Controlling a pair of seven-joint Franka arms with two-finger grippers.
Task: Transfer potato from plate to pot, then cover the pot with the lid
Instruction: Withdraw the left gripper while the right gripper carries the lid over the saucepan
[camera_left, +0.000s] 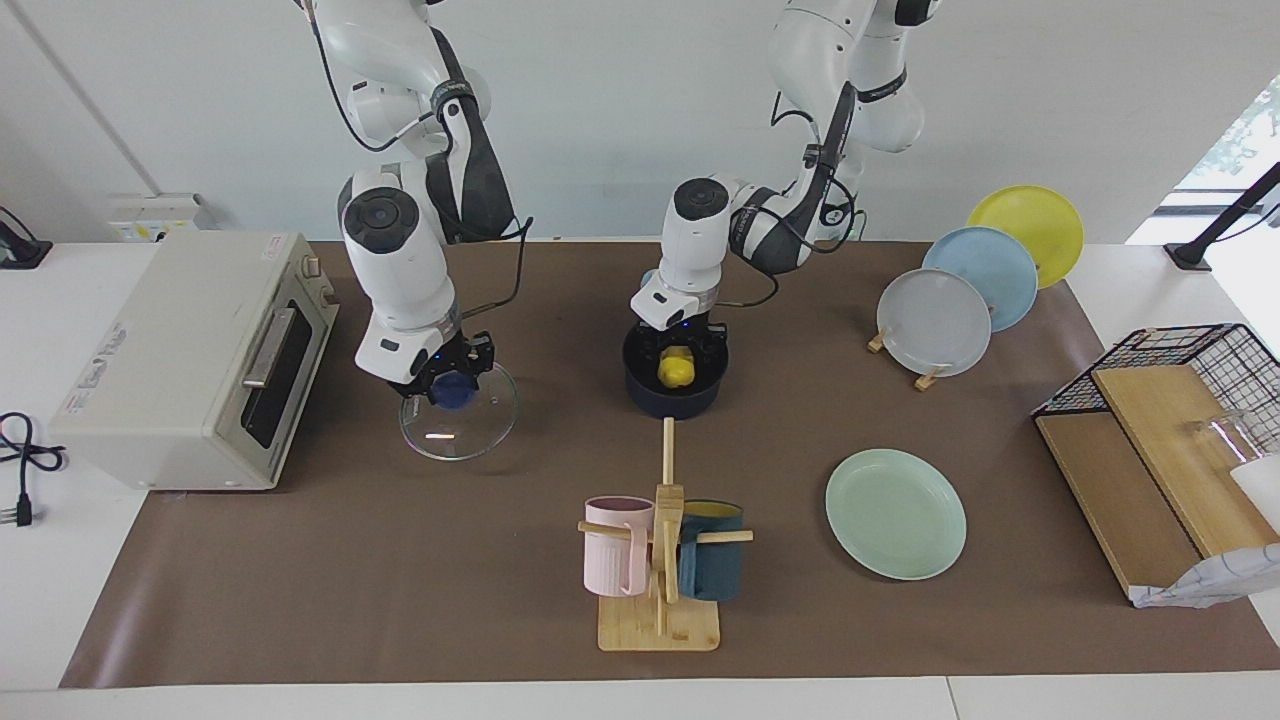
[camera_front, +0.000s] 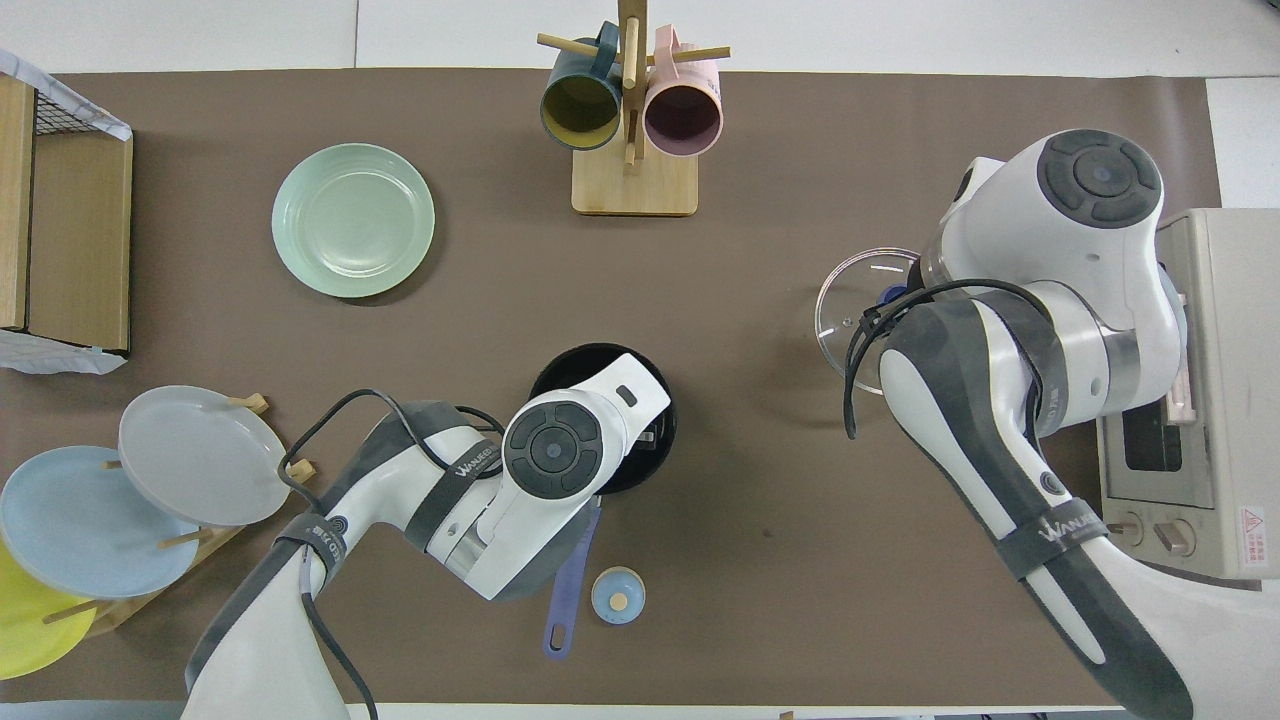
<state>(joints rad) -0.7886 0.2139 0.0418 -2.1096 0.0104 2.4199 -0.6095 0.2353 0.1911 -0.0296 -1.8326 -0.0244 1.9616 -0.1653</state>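
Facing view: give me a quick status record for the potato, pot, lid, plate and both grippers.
potato: inside the pot, between the left gripper's fingers
left gripper: down in the pot's mouth; grip state unclear
lid: clear of the mat, tilted, held by its blue knob
right gripper: shut on the lid's knob, over the mat beside the toaster oven
plate: bare, on the mat toward the left arm's end
pot cover: not yet on

White wall (camera_left: 620, 120), brown-matted table (camera_left: 300, 580), perhaps a window (camera_left: 1235, 140).
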